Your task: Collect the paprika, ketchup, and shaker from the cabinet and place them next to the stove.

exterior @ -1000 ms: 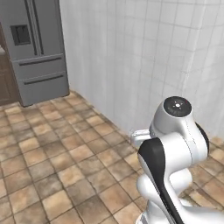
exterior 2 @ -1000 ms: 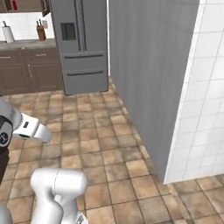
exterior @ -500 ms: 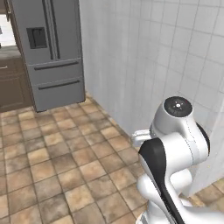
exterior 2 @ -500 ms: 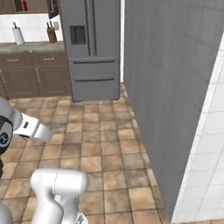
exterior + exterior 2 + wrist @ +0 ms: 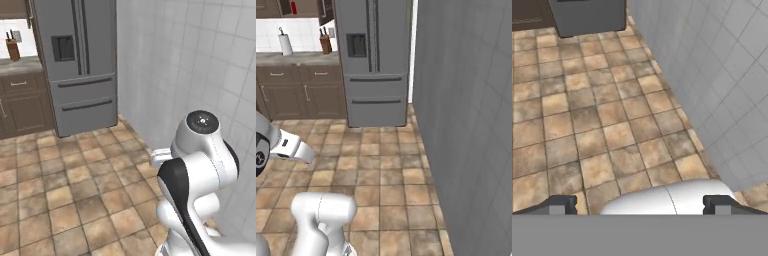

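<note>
My base has kept turning, so both base views have swung with me and the whole kitchen has slid across them. The grey fridge (image 5: 80, 65) that sat small in the upper left of my left base view is now larger and nearer the middle. In my right base view it has drifted rightward, and more of the brown lower cabinets (image 5: 298, 92), bench (image 5: 296, 58), paper towel roll (image 5: 286, 44) and knife block (image 5: 326, 45) has come into sight.

A tiled wall (image 5: 200, 65) closes off the right side. The tiled floor (image 5: 75, 190) lies open to the left, reaching the far fridge (image 5: 80, 65) and lower cabinets (image 5: 301, 92).
</note>
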